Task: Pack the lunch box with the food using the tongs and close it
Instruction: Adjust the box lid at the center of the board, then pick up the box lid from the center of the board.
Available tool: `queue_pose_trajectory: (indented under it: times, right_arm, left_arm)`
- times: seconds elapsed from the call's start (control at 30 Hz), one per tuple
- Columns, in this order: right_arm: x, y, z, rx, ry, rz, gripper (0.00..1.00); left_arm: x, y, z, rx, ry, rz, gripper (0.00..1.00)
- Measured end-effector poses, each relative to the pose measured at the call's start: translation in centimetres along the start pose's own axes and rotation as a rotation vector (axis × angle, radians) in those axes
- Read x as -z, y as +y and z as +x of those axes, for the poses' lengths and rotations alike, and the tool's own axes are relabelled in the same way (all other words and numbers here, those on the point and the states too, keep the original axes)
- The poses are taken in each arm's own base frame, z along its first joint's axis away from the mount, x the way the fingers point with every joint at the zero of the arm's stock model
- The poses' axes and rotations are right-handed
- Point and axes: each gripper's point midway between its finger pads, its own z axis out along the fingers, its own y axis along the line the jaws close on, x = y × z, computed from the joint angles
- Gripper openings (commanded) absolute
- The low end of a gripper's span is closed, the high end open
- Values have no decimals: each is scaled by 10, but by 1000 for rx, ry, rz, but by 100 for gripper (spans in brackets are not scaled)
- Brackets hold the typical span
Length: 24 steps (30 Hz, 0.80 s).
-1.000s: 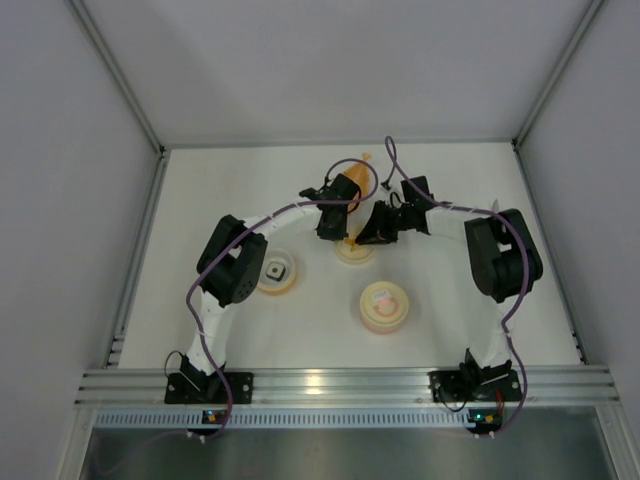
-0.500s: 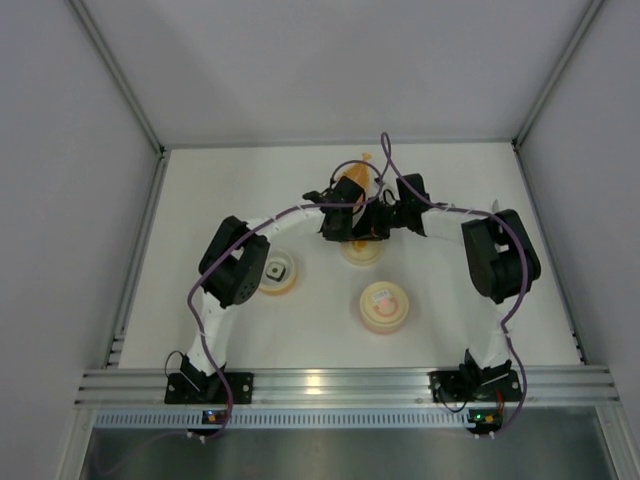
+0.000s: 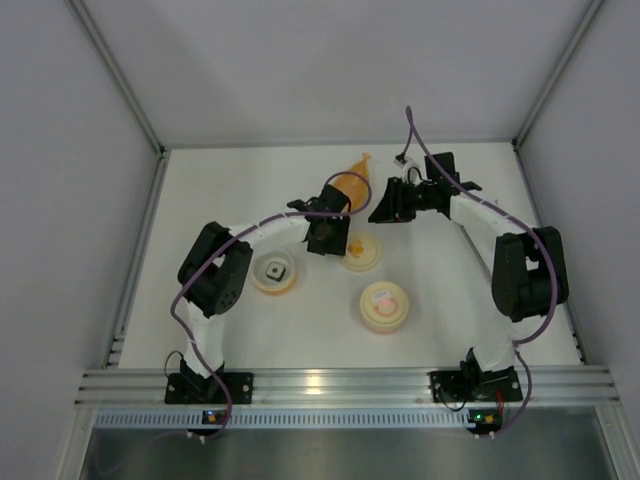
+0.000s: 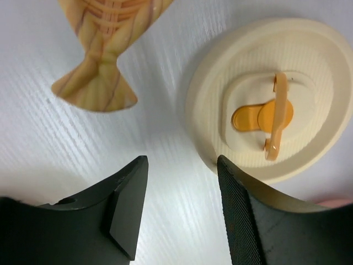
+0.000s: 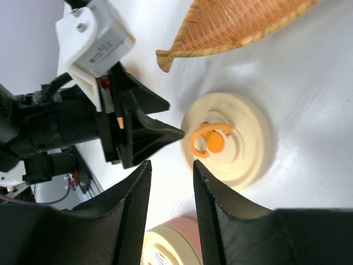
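Both claws are released and empty: left gripper [image 4: 181,165] at the cream lid's [image 3: 366,262] 10 o'clock, right gripper [image 5: 171,168] at 1 o'clock (the lid's strap [image 4: 277,113] runs 12-to-6 in the left wrist view).

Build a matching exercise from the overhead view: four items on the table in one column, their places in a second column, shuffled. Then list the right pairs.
Items
1. woven fish-shaped tray
2. cream disc with orange loop
3. bowl holding the black block
4. pink-topped tub

Places
A. frontmost, on the robot's side
B. farthest left
C. farthest back
D. in the middle, just in front of the tray's tail

Pairs: 1-C, 2-D, 3-B, 4-A
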Motion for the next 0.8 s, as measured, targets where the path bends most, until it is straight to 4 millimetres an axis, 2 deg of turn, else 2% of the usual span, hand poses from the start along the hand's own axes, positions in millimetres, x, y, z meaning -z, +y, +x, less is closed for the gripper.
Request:
queue_pose_trajectory:
  times: [0.13,0.2,0.3,0.33,0.47,0.6,0.8]
  right_arm:
    - [29,-11,-6,16,-18,35,51]
    - [44,-23,-10,3,-32,57,60]
    - [64,-42,-10,-31,-45,93,68]
    - [69,-47,-11,-39,-50,101,75]
    - [85,-61,-8,-62,-55,130,89]
    - [92,-62,-4,-60,-50,137,90]
    - [99,-59,-4,-52,-57,132,91]
  left_arm:
    - [17,-3,0,-35,-10,10,61]
    - [25,-7,-3,-55,-26,22,61]
    - [33,-20,-9,-87,-46,44,60]
    - [35,-24,-10,-96,-49,51,60]
    - [42,-48,-15,-129,-57,105,59]
    - [33,-64,-14,-145,-37,136,58]
    - [0,-69,-8,-149,20,124,49]
